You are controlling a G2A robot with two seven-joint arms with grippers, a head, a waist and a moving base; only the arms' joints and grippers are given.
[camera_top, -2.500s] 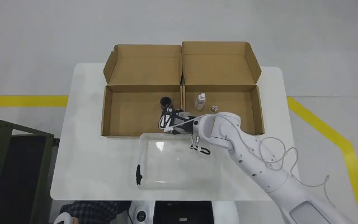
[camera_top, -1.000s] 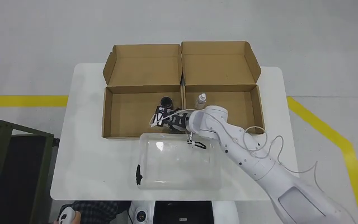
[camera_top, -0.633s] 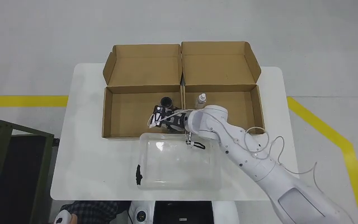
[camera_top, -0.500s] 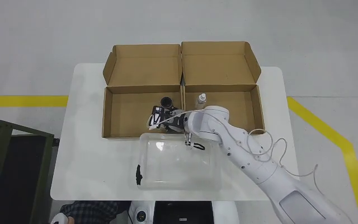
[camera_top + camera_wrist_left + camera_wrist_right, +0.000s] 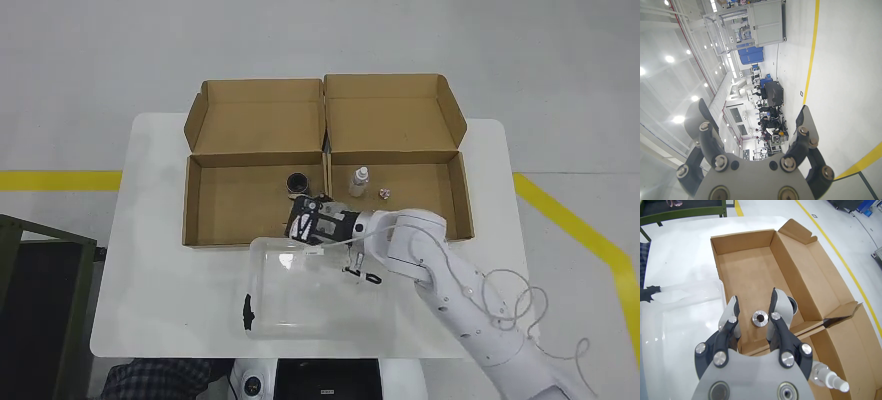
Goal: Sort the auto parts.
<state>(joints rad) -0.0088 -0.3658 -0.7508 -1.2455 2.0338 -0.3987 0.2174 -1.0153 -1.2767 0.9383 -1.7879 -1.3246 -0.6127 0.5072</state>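
Note:
A silver metal ring (image 5: pixel 759 318) lies flat on the floor of the left cardboard box (image 5: pixel 745 275), near its front right corner. My right gripper (image 5: pixel 755 294) hangs open well above it, one finger on each side and neither touching it. From above, the right gripper (image 5: pixel 306 219) is over that corner of the left box (image 5: pixel 230 200). A dark ring (image 5: pixel 297 182) sits further back in the same box, partly behind a finger (image 5: pixel 794 306). My left gripper (image 5: pixel 753 113) is open, holds nothing and points out at the room.
The right box (image 5: pixel 420 195) holds a white spray bottle (image 5: pixel 357 182) and a small metal piece (image 5: pixel 384 187). A clear plastic tray (image 5: pixel 310 295) lies in front of the boxes, with a black clip (image 5: pixel 246 312) at its left edge. Both lids stand open behind.
The right gripper went left, deeper into the left box, then drew back right toward the front corner. It now stands open over the silver ring.

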